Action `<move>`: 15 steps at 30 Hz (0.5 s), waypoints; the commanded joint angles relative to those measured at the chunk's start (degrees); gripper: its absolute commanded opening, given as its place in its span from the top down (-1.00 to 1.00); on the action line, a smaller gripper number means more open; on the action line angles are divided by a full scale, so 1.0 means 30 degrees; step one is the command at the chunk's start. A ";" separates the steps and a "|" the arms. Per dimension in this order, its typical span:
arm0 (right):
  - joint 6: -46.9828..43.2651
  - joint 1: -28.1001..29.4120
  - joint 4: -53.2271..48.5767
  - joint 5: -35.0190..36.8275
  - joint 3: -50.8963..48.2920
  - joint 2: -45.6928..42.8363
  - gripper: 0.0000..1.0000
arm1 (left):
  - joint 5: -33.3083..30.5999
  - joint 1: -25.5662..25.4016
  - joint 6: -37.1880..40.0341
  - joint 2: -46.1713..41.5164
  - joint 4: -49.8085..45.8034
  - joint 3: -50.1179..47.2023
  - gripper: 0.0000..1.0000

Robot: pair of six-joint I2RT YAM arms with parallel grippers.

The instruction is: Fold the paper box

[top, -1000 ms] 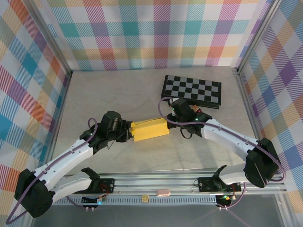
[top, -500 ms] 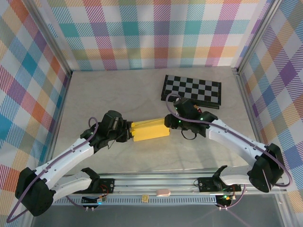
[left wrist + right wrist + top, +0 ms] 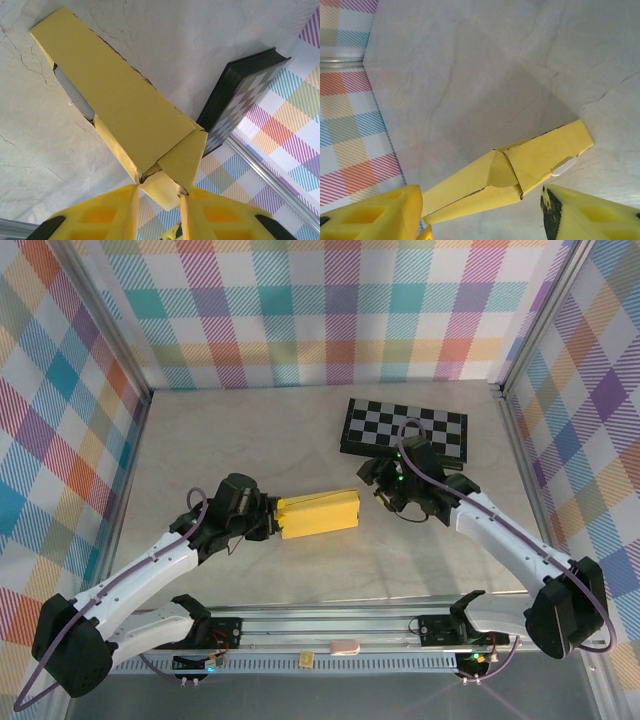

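Mid-table, left fingers [image 3: 102, 220] pinch paper box [image 3: 318, 513]; right fingers [image 3: 370, 216] apart.

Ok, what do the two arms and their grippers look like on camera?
The left arm and right arm are white shells with black joints, each trailed by a purple cable. The left gripper and right gripper have yellow plastic fingers with recessed pockets.

Looks like a robot lab cell: plaid backdrop walls [image 3: 300, 310], aluminium frame [image 3: 104, 320] (bolted rail [image 3: 330, 625] up front), marble-look desk [image 3: 250, 440].
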 commanded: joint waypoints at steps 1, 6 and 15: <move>0.3135 -0.0213 0.1420 -0.1726 -0.0489 0.0246 -0.27 | -0.0600 -0.0124 -0.1777 0.0747 -0.3982 -0.0601 0.47; 0.4639 -0.0245 0.2436 -0.2493 -0.1794 0.0516 -0.26 | -0.0611 -0.0124 -0.1778 0.0785 -0.3833 -0.0596 0.47; 0.5656 -0.0227 0.4276 -0.2846 -0.2969 0.1152 0.04 | -0.0558 -0.0124 -0.1742 0.0861 -0.3781 -0.0562 0.48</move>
